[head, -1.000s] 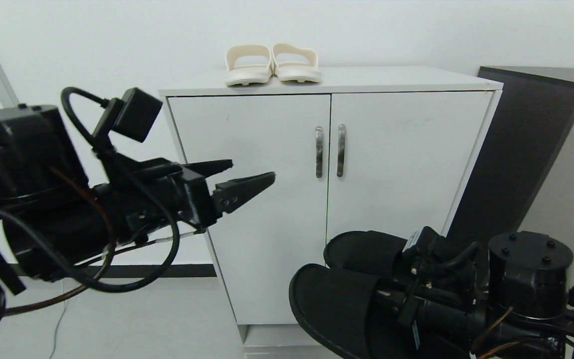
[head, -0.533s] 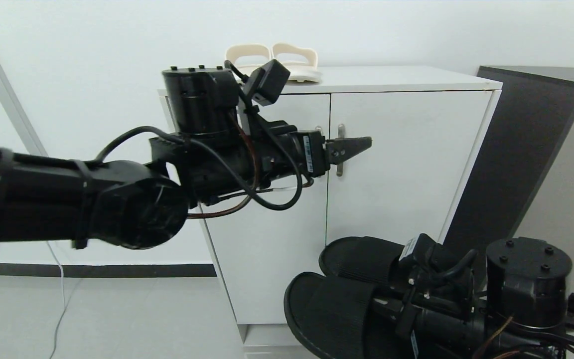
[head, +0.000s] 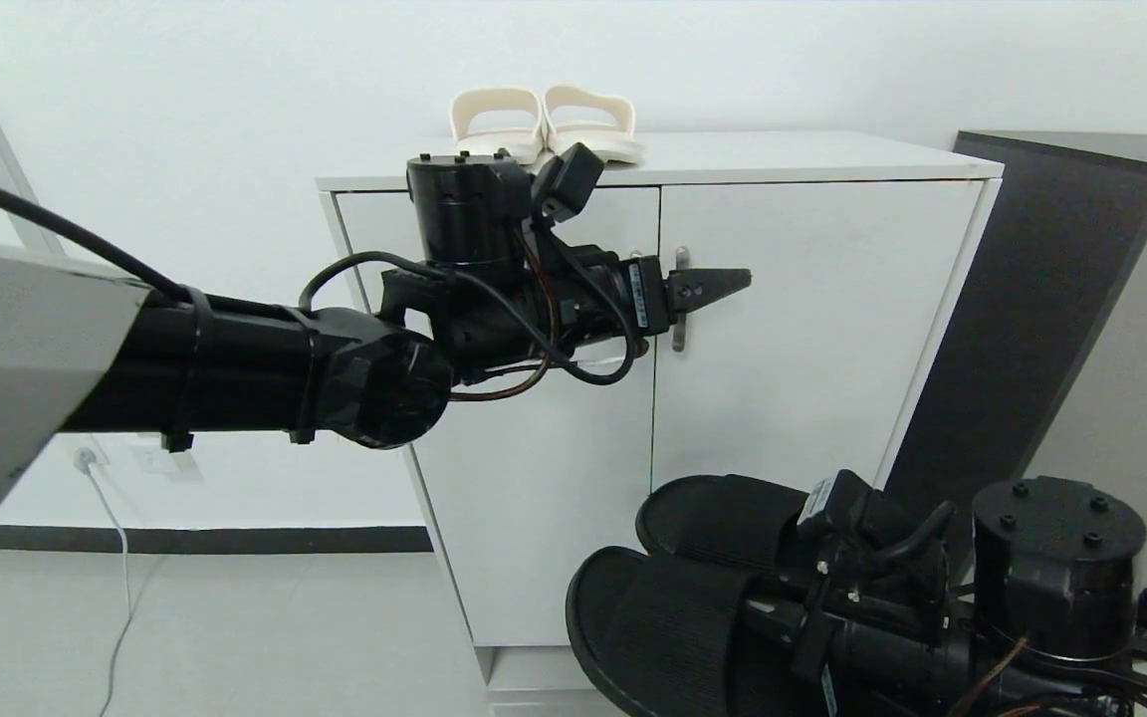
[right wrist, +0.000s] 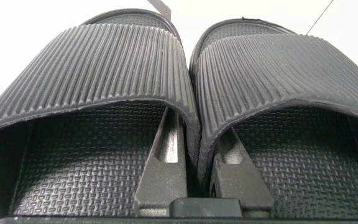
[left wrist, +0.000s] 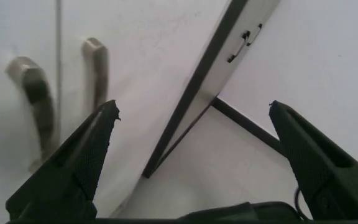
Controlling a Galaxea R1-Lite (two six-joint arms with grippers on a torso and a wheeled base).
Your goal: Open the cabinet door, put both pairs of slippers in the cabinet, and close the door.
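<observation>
Head view: a white cabinet (head: 812,329) stands with both doors shut. The left gripper (head: 711,287) sits at centre, just in front of the two door handles (head: 680,334) by the seam. In the left wrist view its fingers (left wrist: 95,146) are spread wide. At 12 o'clock, cream slippers (head: 544,124) rest on the cabinet's top. At 5 o'clock, the right gripper (right wrist: 197,124) pinches the black slippers (head: 693,588) together, one finger inside each. At 3 o'clock, a dark cabinet (head: 1022,299) stands just beside the white one's right edge.
</observation>
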